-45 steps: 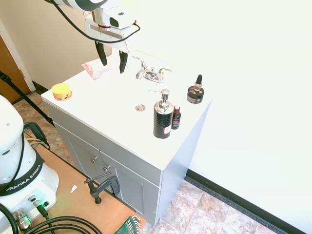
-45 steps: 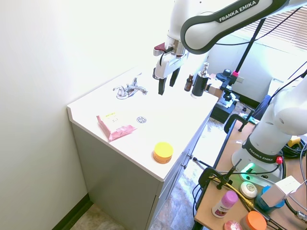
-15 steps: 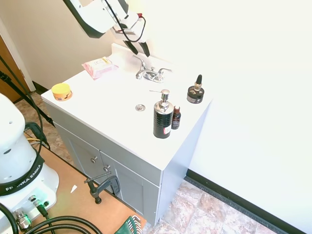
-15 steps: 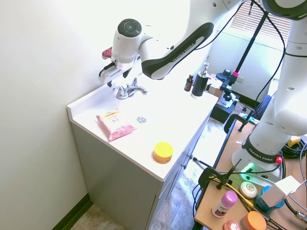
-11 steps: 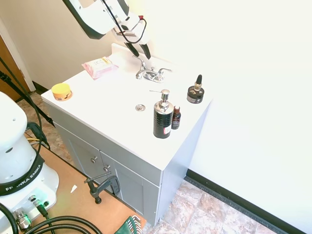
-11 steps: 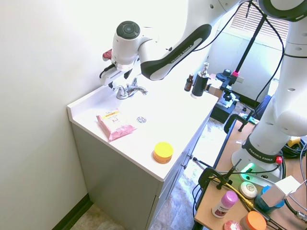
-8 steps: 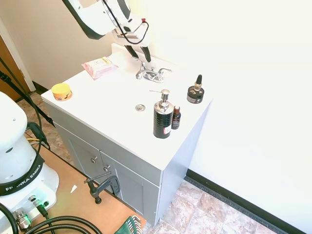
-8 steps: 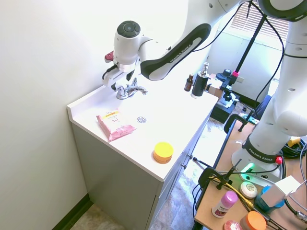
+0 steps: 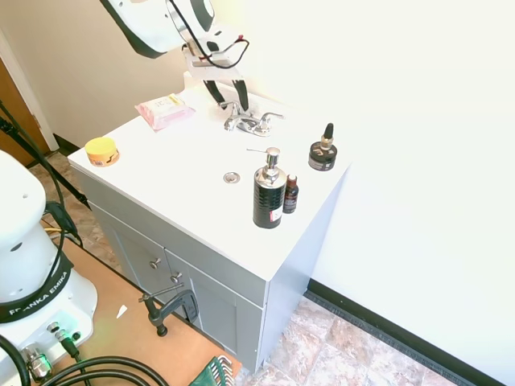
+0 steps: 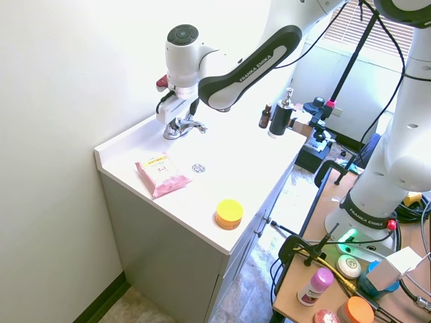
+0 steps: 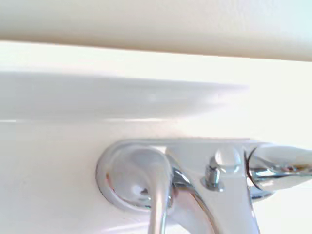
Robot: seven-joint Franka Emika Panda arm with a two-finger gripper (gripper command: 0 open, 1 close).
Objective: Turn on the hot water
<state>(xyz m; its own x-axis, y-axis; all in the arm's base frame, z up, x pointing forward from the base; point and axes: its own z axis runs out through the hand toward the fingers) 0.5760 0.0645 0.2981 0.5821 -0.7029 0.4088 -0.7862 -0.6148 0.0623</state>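
Note:
No water is running. The small chrome faucet (image 9: 249,122) (image 10: 184,126) stands at the back of the white countertop (image 9: 185,173). Its slim left lever (image 9: 231,111) sticks up, and its round base (image 11: 130,178) fills the wrist view beside the spout (image 11: 229,195). The matching right lever (image 9: 272,118) (image 11: 278,163) is untouched. My gripper (image 9: 227,98) (image 10: 176,116) hangs open just over the left lever, one dark finger (image 9: 214,91) on each side of it and not closed on it. In the second exterior view the gripper body hides the fingers.
A black soap pump (image 9: 268,193) (image 10: 281,114), a small brown bottle (image 9: 290,195) and a black dropper jar (image 9: 323,151) stand right of the faucet. A pink wipes packet (image 9: 165,110) (image 10: 161,175), a yellow jar (image 9: 101,149) (image 10: 229,213) and the drain (image 9: 232,177) are nearer. The wall is right behind.
My gripper swung from above the counter's middle to the back wall, then came down toward the faucet until its open fingers flank the left lever.

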